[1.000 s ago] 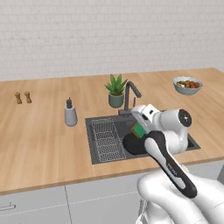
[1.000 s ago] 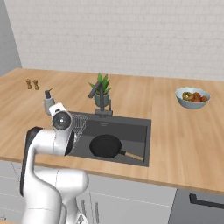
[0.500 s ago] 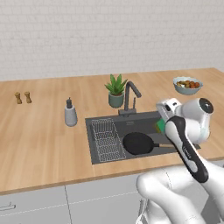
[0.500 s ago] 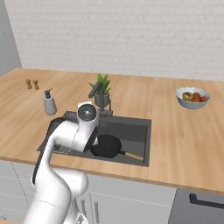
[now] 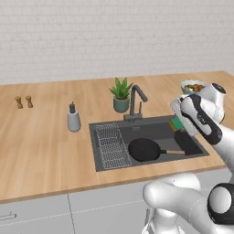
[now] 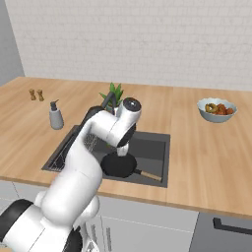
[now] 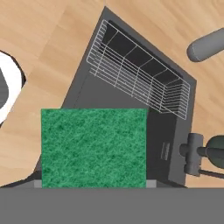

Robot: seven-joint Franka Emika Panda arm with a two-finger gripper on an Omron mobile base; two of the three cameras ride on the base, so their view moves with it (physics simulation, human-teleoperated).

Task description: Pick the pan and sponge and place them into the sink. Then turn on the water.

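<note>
Lying in the sink (image 5: 151, 130), the pan (image 5: 144, 149); tool (image 5: 179, 122) apparently holds sponge (image 7: 93, 147).

pan (image 5: 144, 149): black, round, wood handle, flat in sink basin, right of rack | sponge (image 7: 93, 148): green, rect., above sink's right end | sink (image 5: 151, 129): dk grey, wire rack at left, faucet at back

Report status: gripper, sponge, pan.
Gripper shut on sponge, above right side of sink. Pan already in basin. Faucet dry, nothing in the way.
</note>
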